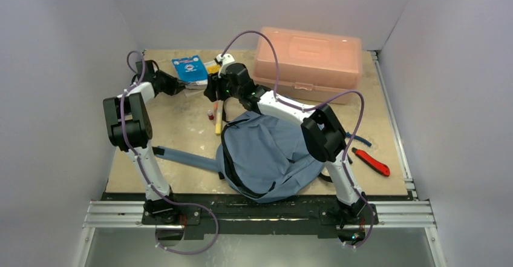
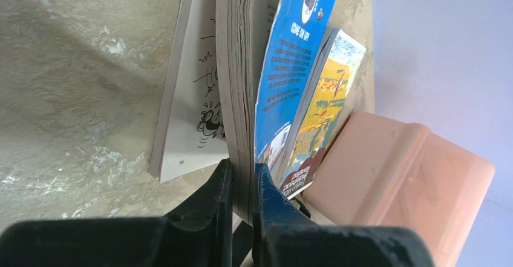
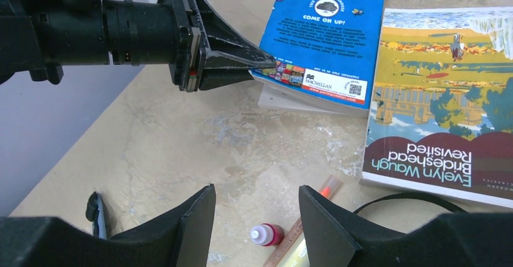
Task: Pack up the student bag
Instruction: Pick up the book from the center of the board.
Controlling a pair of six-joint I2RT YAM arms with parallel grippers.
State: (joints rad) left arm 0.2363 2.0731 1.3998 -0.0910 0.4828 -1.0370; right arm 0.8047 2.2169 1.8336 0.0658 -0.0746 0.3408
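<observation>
Clamping: left gripper jaws pressed shut on the blue book at its page edge.
Hovering: right gripper jaws parted, empty, above a small white-capped bottle.
Resting: student bag at the table near edge, between both arm bases, well apart from the book.

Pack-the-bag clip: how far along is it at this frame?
Done: nothing visibly packed; the student bag lies apart from the books. In hand: the left tool pinches the blue book by its edge; the right tool hangs open above the red bottle. Left: that book, the Brideshead novel, pencil and red cutter lie outside the bag.
</observation>
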